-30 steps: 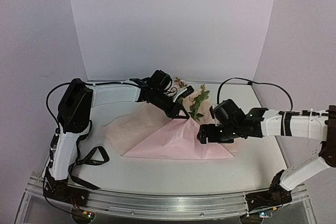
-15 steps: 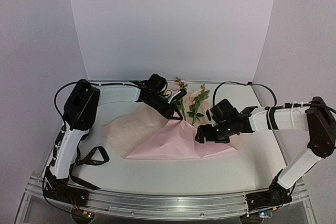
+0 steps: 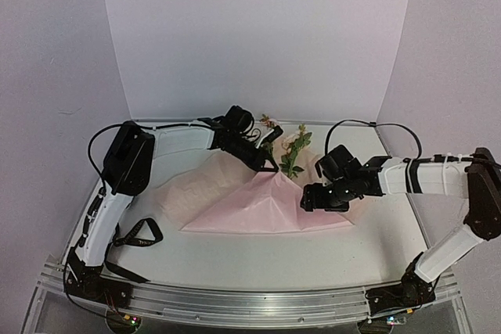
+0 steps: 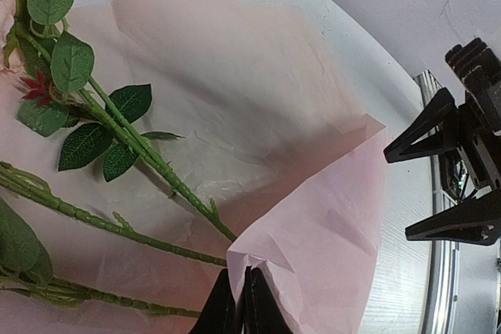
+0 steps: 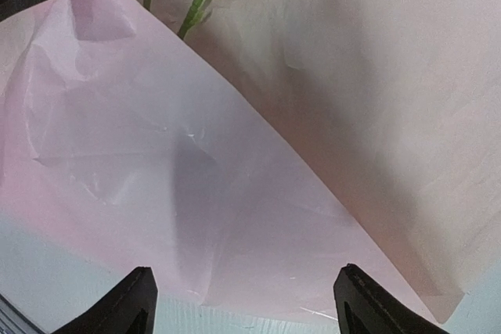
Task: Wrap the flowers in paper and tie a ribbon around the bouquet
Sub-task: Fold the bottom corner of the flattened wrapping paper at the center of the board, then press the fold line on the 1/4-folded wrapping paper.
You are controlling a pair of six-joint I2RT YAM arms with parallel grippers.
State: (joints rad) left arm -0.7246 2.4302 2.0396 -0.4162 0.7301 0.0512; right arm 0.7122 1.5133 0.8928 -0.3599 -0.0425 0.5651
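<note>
The left gripper (image 4: 239,309) is clenched on a lifted corner of the large, thin, light-pink sheet of paper (image 3: 250,210). Over the last second it has carried that fold slightly toward the upper left, onto the green stems of the pale pink and cream flowers (image 3: 293,149) at frame centre. The right gripper (image 5: 244,275), jaws apart and grasping nothing, has edged rightward over the sheet. The first wrap looks nearly laid, while the long black ribbon (image 3: 139,232) lies untouched at lower left.
</note>
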